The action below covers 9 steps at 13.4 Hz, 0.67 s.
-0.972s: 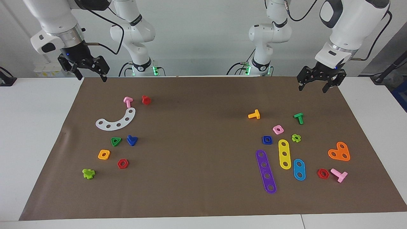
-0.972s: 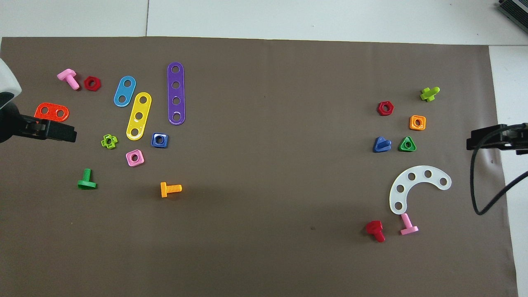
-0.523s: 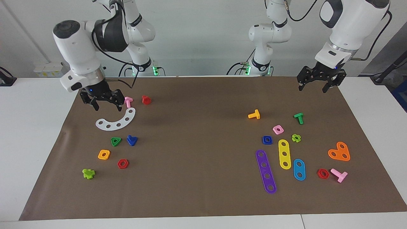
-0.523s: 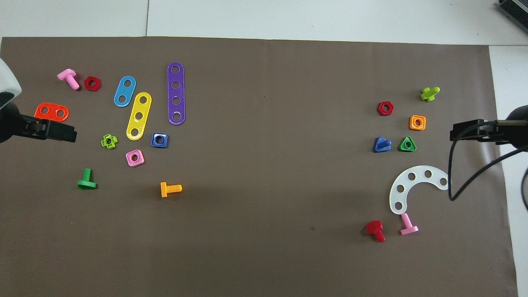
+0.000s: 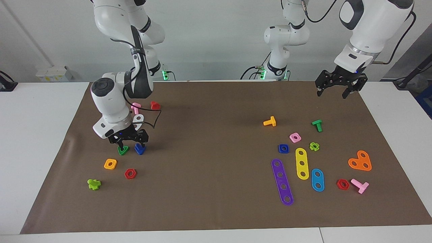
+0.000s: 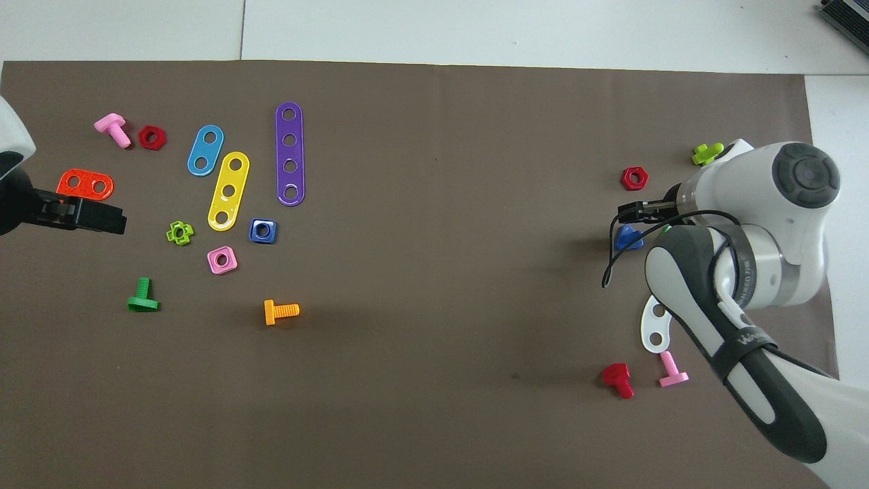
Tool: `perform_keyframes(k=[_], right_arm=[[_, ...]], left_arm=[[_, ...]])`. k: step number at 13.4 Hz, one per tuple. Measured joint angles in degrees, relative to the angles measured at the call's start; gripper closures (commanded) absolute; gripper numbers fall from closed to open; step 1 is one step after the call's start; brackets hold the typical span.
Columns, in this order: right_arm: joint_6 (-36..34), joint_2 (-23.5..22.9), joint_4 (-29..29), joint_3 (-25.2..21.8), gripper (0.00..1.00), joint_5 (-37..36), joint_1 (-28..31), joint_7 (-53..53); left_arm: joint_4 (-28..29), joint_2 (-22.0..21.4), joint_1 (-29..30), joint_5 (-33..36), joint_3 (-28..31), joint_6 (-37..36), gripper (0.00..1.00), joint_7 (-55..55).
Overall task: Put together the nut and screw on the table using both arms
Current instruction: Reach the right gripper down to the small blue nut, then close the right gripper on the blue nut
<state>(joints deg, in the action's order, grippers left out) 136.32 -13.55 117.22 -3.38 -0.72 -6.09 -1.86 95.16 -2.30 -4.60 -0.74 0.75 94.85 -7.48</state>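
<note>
— Where nearest the robots: left gripper [image 5: 331, 91], spread open, waiting above mat [image 5: 216, 209] edge.
— Farther out?
— Right gripper [image 5: 132, 145], open, low over blue screw [image 5: 140, 149], beside green nut [image 5: 123, 150]. Blue nut [image 5: 283, 148] toward left arm's end.

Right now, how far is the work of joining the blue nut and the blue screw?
Nothing is joined yet. The blue screw and the blue nut lie on the mat at separate ends of the table. In hand: the right gripper is low over the screw and the green triangular nut, jaws open, holding nothing. The left gripper waits, open, above the mat's edge. Left: both pickups and the assembly.
</note>
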Motion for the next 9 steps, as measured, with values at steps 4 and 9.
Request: perform_keyframes(k=[4, 9], right_arm=[[3.94, -0.11, 3.51, -0.09, 0.14, 0.0, -0.09, 1.28], [5.96, -0.32, 4.85, -0.16, 0.88, 0.0, -0.06, 1.63]], left_arm=[[0.0, 0.0, 0.0, 0.0, 0.0, 0.0, 0.0, 0.0], [0.0, 0.0, 0.0, 0.0, 0.0, 0.0, 0.0, 0.0]])
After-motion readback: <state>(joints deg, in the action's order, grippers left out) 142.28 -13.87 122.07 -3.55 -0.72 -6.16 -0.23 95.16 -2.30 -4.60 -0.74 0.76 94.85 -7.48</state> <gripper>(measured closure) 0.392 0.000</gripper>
